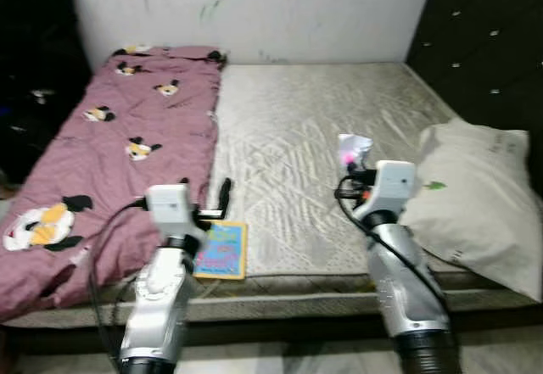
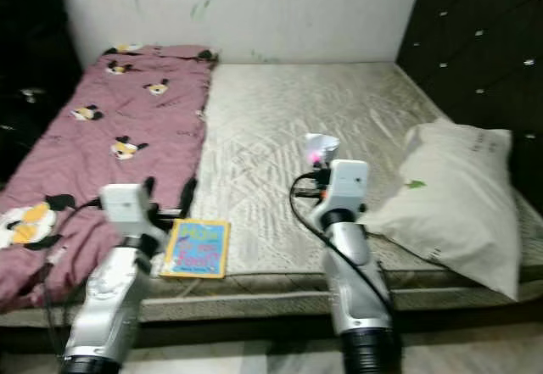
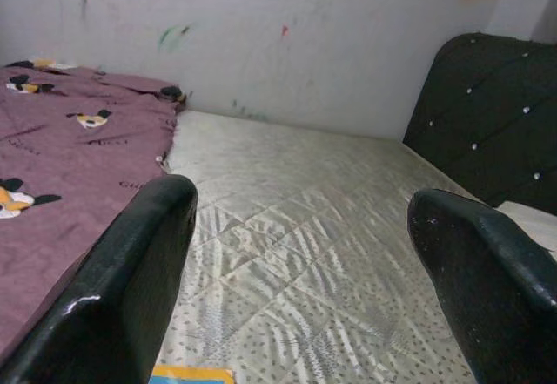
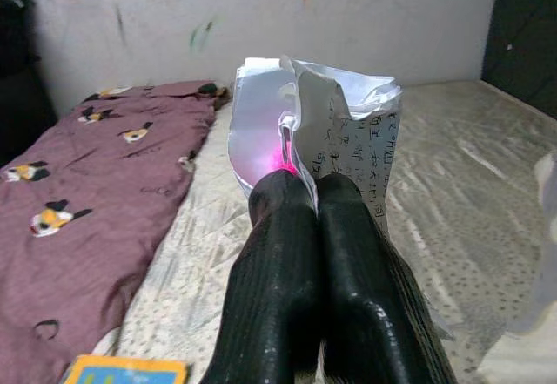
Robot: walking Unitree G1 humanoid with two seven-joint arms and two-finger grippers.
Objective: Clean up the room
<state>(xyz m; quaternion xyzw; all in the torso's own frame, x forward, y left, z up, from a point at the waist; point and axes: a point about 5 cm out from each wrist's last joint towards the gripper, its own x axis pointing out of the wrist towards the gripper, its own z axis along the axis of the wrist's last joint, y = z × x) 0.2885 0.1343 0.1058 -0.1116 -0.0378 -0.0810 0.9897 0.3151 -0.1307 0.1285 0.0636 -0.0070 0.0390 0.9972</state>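
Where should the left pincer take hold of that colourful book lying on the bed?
Probably the book's near edge, from the foot of the mattress. It lies flat at that edge, just ahead of the open left pincer, so one finger likely could slide beneath it.

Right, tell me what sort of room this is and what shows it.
Most likely a bedroom. A bare quilted mattress fills the frame, with a dark tufted headboard along one side, a pillow lying on it and a purple cartoon-print blanket spread over the other half.
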